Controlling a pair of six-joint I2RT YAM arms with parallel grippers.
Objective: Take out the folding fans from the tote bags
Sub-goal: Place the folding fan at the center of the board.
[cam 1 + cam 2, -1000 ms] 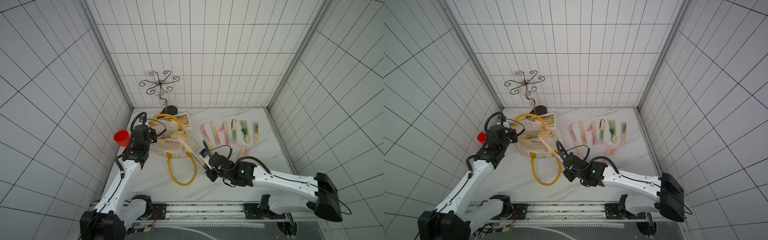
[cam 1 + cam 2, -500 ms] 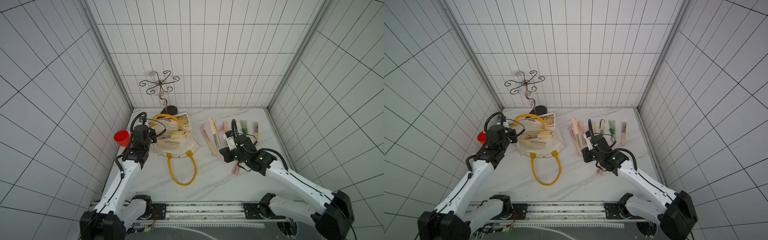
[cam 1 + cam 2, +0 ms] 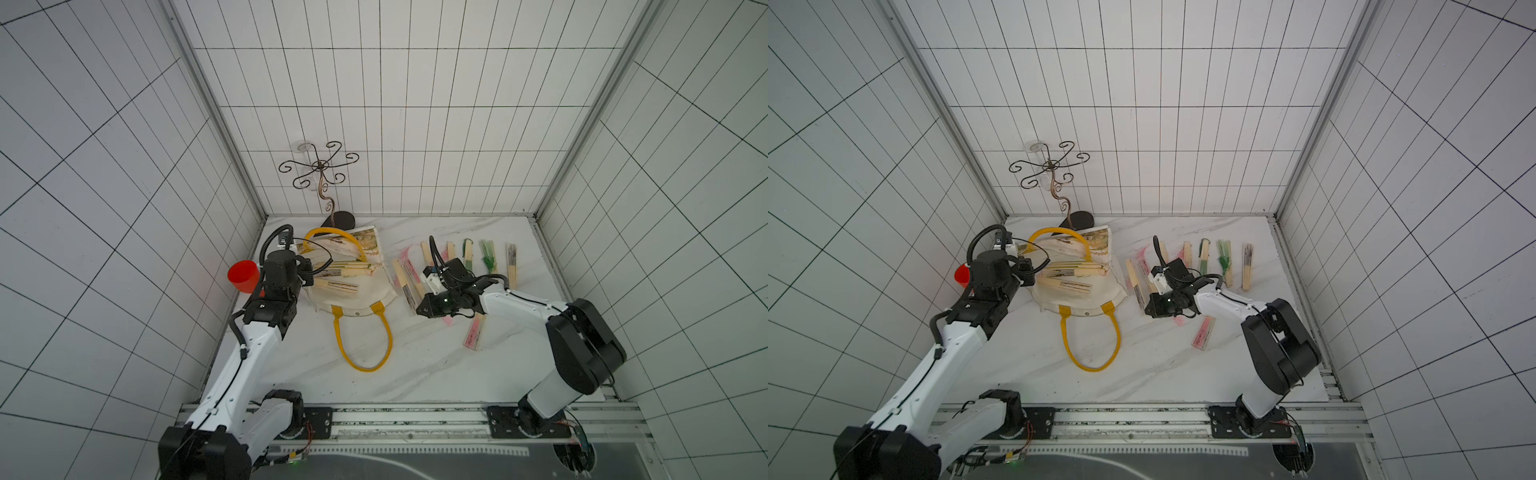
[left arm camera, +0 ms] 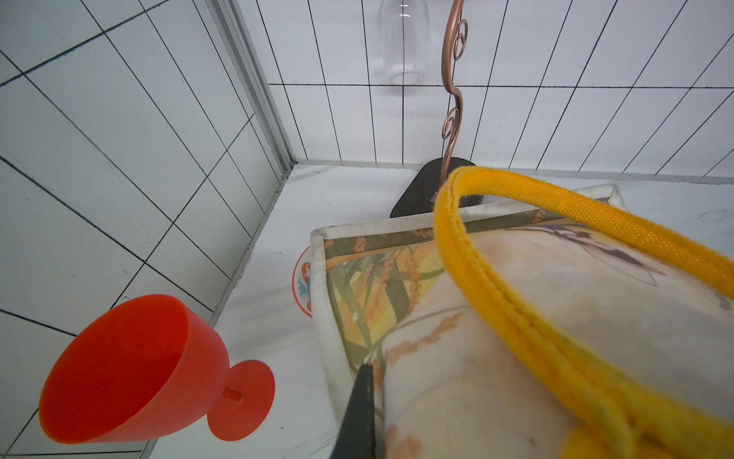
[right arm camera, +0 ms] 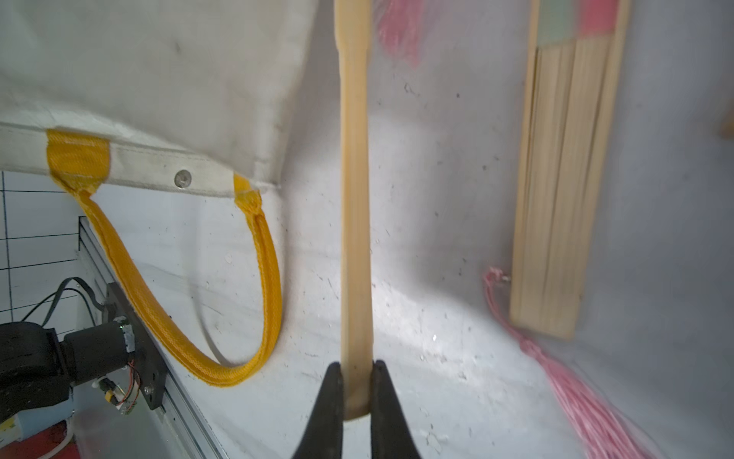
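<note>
- The tote bag [image 3: 376, 293] lies on the table [image 3: 415, 374], left of centre, with one handle [image 3: 361, 365] looped out before it.
- Several folding fans [image 3: 337, 285] lie crosswise in the open bag.
- A hook stand [image 3: 320, 166] stands behind the bag, at the back wall.
- A plate [image 4: 304, 278] lies partly under the bag's back corner.
- A goblet [image 3: 243, 276] sits left of the bag, by the left wall.
- A row of fans [image 3: 511, 259] lies side by side right of the bag.
- A lone fan [image 3: 473, 336] lies nearer the front.
- Between bag and row, the right hand [image 5: 355, 369] grips a held fan [image 5: 353, 198] by its end.
</note>
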